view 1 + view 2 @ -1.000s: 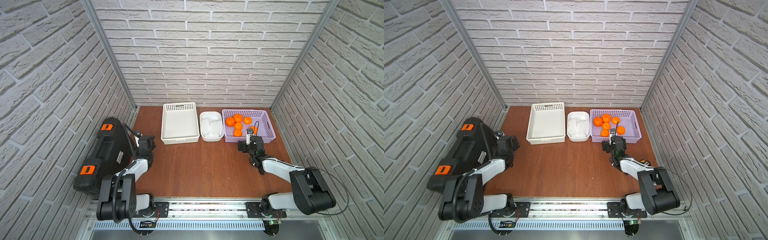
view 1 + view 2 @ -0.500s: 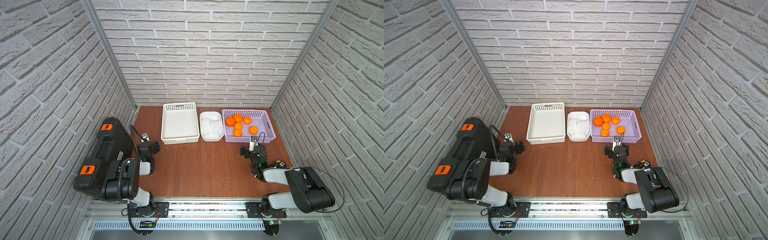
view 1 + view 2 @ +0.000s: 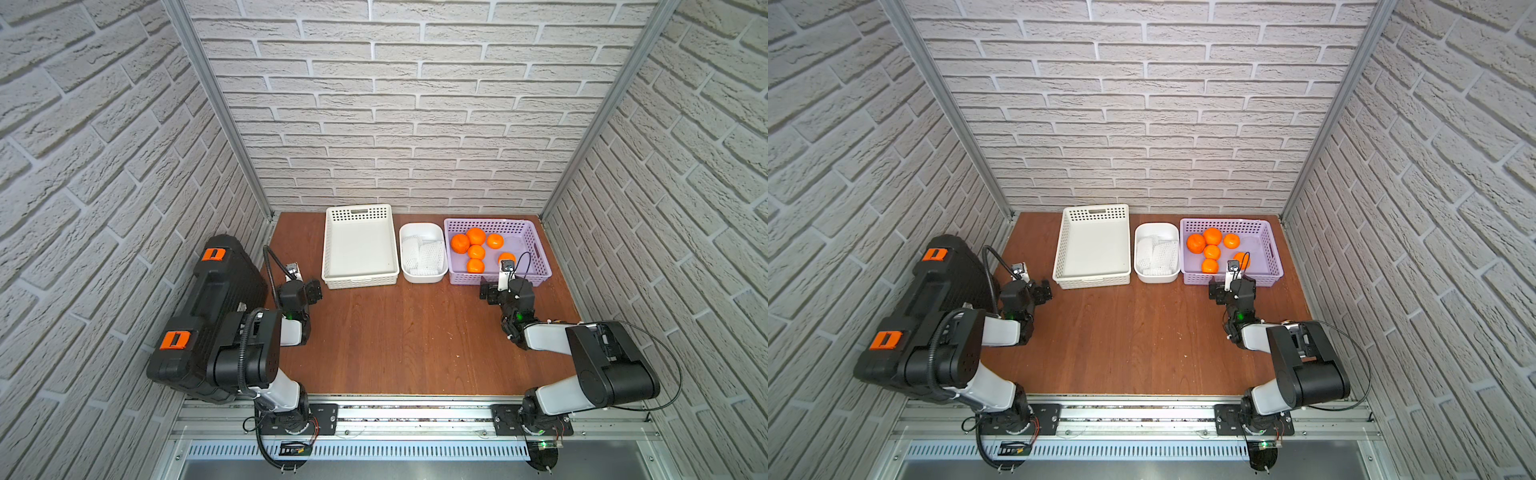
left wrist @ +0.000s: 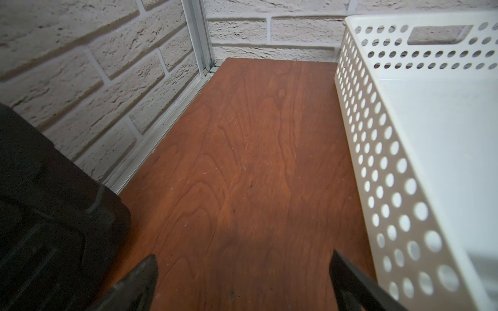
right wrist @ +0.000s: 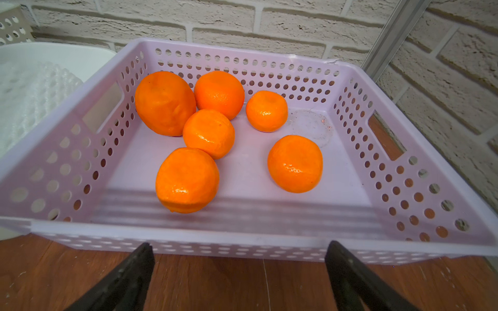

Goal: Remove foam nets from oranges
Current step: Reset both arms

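Still spread wide: left gripper (image 4: 243, 257), right gripper (image 5: 239, 245); 6 oranges (image 5: 208, 133) unmoved.

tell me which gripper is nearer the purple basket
Right. The right gripper sits just in front of the purple basket; the left gripper is across the table, beside the white basket.

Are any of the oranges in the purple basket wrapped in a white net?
No: all six oranges lie bare in the purple basket, while the foam nets sit piled in the white tub beside it.
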`<state>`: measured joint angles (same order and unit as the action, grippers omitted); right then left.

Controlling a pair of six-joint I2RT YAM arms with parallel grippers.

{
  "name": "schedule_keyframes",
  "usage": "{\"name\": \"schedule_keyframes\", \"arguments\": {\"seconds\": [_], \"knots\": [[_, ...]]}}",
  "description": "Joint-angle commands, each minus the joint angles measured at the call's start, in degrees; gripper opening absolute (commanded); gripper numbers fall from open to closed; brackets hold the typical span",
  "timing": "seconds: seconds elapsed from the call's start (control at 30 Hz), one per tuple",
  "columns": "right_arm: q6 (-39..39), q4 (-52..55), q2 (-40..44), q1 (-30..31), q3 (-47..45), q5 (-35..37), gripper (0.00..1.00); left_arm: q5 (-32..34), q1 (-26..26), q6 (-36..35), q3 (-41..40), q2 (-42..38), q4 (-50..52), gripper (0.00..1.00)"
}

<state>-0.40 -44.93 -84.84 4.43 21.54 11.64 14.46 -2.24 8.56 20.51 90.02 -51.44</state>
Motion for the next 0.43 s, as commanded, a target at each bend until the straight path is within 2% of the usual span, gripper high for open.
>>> {"name": "schedule_keyframes", "arguments": {"seconds": [0.0,0.4], "knots": [[0.62,-0.91,0.70,-0.10,-0.10,-0.65,0.99,-0.36,-0.18,-0.82,0.47,0.24,-3.89,0.98],[0.87,0.08,0.46,-0.89,0.58,-2.38,0.99,-0.20,-0.09,-0.84,0.40,0.29,-3.93,0.98]]}}
